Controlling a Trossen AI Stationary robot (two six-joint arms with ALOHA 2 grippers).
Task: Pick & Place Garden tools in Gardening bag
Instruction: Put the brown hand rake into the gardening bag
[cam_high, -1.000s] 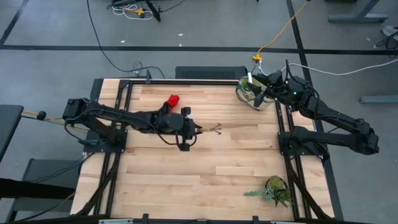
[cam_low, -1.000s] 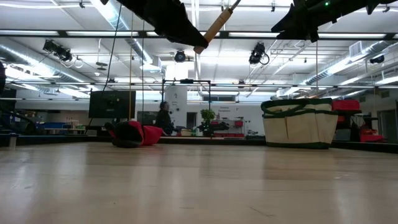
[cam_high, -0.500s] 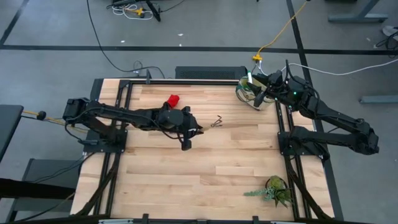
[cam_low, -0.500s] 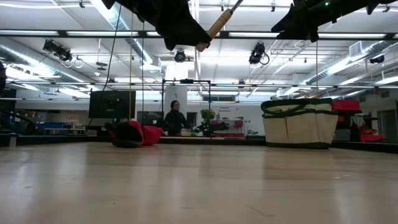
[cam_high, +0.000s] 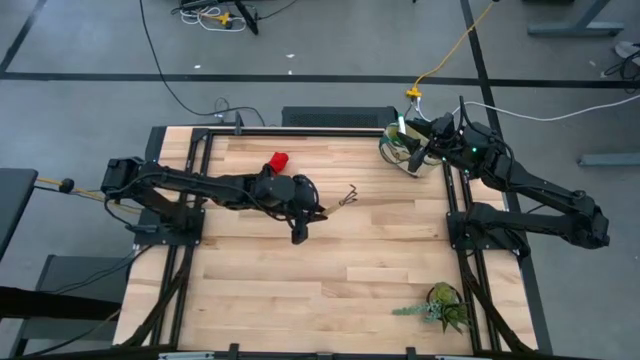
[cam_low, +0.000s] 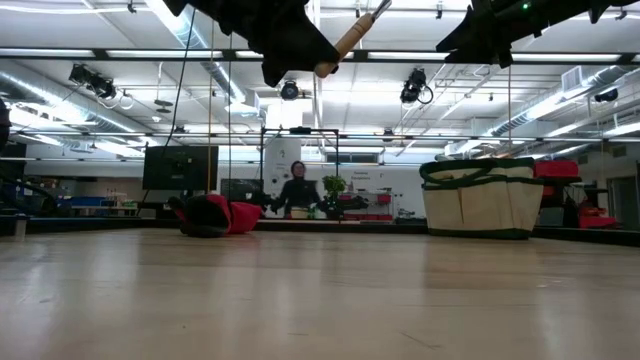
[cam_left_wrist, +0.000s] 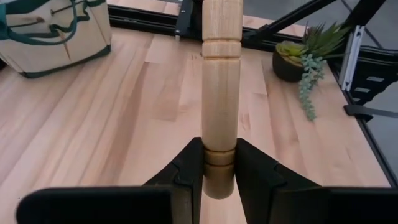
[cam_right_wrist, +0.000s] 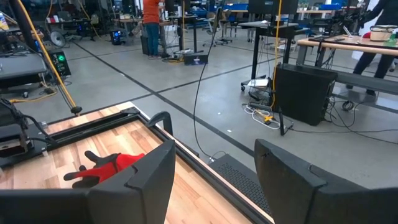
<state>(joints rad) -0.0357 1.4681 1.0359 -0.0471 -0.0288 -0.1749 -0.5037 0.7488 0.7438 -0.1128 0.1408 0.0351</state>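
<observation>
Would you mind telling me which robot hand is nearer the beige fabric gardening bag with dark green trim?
The right hand hovers at the beige gardening bag in the table's far right corner. The left hand is mid-table, gripping the wooden-handled rake.

One rake (cam_high: 345, 198), one bag (cam_high: 403, 148), one plant (cam_high: 442, 306)

Leafy potted plant (cam_high: 443, 304) at table (cam_high: 300, 270) corner; distant person (cam_low: 297, 188).
</observation>
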